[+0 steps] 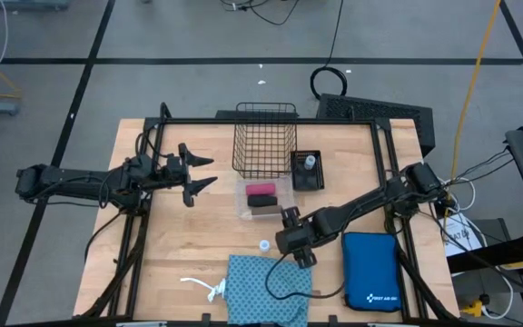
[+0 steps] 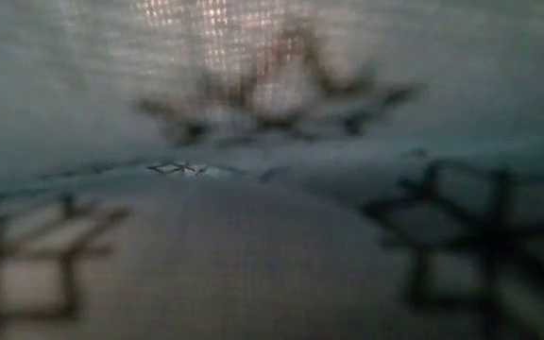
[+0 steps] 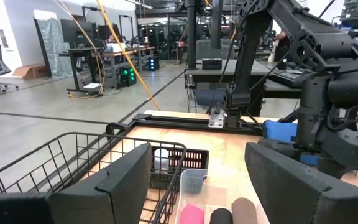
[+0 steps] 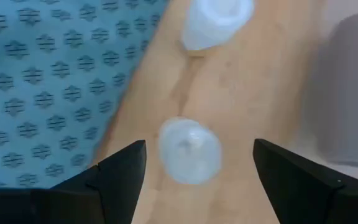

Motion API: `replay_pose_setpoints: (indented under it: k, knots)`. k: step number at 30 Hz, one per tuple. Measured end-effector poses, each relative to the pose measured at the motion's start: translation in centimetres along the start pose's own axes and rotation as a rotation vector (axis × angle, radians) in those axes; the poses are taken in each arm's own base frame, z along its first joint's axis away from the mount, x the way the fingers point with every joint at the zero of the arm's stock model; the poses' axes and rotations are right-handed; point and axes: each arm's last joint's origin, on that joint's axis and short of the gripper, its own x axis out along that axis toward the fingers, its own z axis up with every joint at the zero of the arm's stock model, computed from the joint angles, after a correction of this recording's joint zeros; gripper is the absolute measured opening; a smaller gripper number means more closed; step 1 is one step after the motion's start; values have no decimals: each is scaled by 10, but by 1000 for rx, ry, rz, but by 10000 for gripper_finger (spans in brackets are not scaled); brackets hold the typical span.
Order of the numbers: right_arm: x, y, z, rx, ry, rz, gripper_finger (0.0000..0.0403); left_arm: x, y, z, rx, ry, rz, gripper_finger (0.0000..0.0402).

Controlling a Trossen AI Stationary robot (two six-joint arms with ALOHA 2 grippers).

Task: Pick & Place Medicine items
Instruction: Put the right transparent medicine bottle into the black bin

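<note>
Cloth (image 4: 48,81) lies just beside vial (image 4: 190,152) between right hand (image 4: 197,171) fingers.

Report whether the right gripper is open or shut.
Open. The right gripper hangs with its fingers spread either side of a vial on the table, not touching it.

My two arms are matte black, jointed, with loose black cables; each gripper (image 1: 193,173) (image 1: 296,238) has two flat dark fingers.

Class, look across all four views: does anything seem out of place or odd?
Yes. The low view is blocked by the teal patterned cloth, lying at the table's near edge. Two vials lie loose beside the cloth, under the open right hand.
</note>
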Motion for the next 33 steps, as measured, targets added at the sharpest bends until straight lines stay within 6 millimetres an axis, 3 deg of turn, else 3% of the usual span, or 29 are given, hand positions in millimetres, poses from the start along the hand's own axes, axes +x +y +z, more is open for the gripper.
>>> replay_pose_setpoints:
  k: [12, 33]
  knots:
    - [10, 1, -8, -4, -2, 7, 278, 0, 0, 0, 0, 0, 0, 269]
    - [11, 1, -6, -1, -25, 7, 197, 0, 0, 0, 0, 0, 0, 269]
